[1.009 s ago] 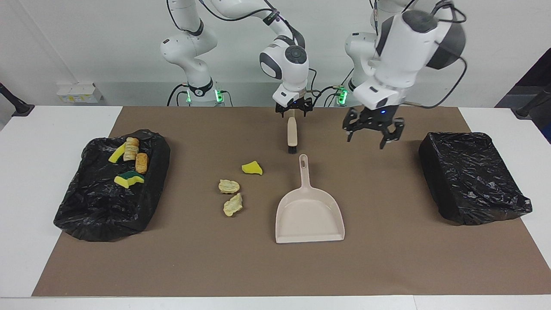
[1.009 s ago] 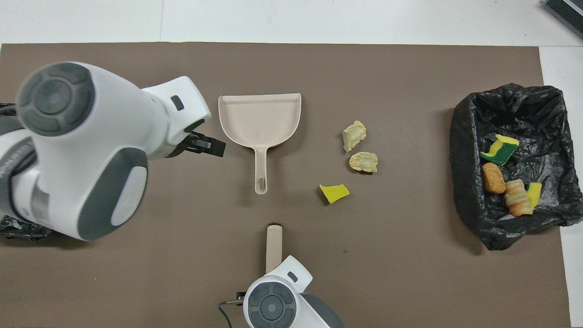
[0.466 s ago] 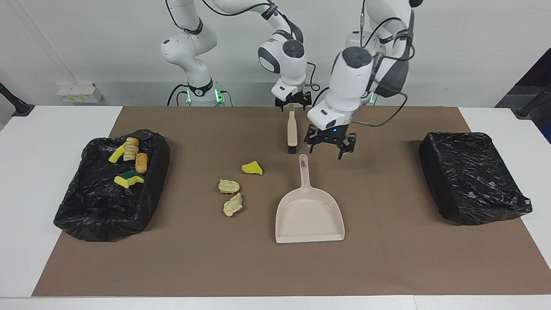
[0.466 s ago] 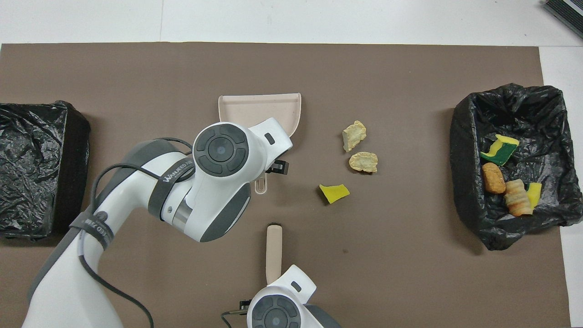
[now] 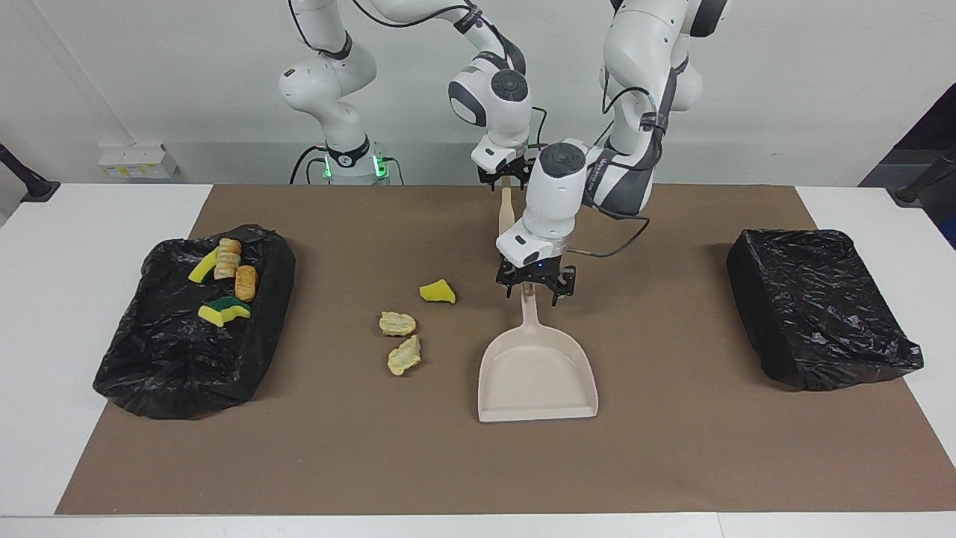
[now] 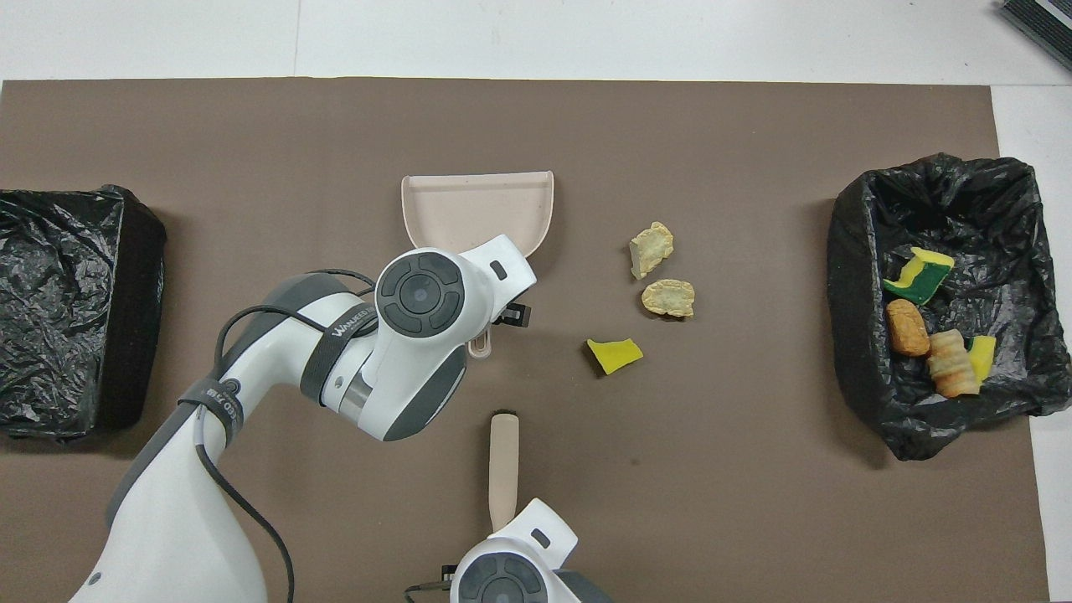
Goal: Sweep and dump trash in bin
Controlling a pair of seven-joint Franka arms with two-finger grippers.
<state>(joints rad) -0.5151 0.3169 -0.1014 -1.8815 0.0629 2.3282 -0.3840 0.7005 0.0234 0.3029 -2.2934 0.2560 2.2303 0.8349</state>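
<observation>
Trash (image 5: 419, 308) lies beside the dustpan (image 5: 538, 373); the facing view shows left tool (image 5: 535, 291) spread astride its handle.

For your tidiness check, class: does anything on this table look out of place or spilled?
Yes. Three scraps lie loose on the brown mat beside the dustpan: a yellow sponge bit and two bread-like chunks. The others already sit in the black-lined bin at the right arm's end.
</observation>
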